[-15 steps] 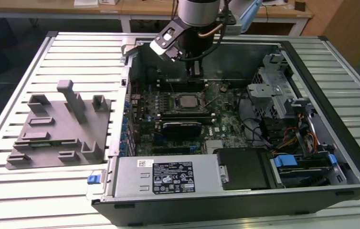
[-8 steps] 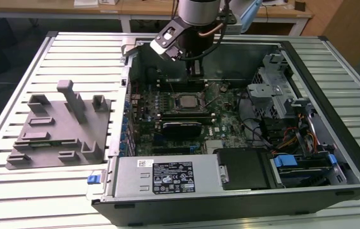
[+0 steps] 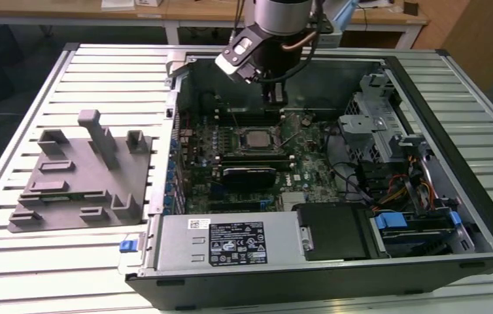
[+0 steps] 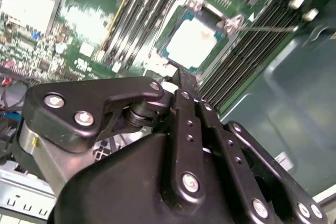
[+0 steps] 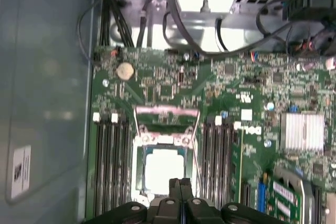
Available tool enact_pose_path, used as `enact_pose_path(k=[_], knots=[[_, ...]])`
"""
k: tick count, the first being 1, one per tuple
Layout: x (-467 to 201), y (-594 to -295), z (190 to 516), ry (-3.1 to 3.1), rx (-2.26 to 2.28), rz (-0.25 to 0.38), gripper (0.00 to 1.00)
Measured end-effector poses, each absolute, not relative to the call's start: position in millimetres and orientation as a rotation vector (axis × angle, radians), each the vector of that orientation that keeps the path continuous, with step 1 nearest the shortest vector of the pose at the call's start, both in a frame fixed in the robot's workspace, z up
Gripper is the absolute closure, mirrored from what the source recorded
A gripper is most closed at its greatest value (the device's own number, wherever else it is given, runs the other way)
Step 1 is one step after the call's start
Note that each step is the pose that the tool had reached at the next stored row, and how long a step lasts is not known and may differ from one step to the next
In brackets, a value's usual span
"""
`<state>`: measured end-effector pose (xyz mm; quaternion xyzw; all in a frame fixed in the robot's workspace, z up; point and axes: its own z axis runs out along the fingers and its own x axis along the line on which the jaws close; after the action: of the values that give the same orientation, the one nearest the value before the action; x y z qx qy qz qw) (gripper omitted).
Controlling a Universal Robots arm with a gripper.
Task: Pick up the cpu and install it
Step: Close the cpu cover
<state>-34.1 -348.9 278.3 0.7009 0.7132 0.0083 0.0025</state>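
Observation:
The cpu (image 3: pixel 255 139), a pale silver square, lies flat inside the dark socket on the green motherboard (image 3: pixel 308 170) of the open computer case. It shows in both wrist views (image 4: pixel 191 40) (image 5: pixel 164 169). My gripper (image 3: pixel 275 99) hangs above the board, just beyond the socket towards the case's far wall. Its black fingers (image 5: pixel 181 184) are pressed together with nothing between them, and their tips (image 4: pixel 181 74) sit at the socket's edge, above the cpu and apart from it.
A large grey fixture (image 3: pixel 81 176) with upright blocks lies on the slatted table at the exterior view's left. The case walls (image 3: pixel 456 163), drive cage (image 3: pixel 373 124), cables (image 3: pixel 403 190) and power supply (image 3: pixel 229 242) ring the board. Memory slots (image 5: pixel 110 166) flank the socket.

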Motion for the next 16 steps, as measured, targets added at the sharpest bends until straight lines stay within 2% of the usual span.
enact_pose_path(k=[16], knots=[[-11.9, -347.9, 270.5, 2.321, 2.111, 0.026, 0.89]])
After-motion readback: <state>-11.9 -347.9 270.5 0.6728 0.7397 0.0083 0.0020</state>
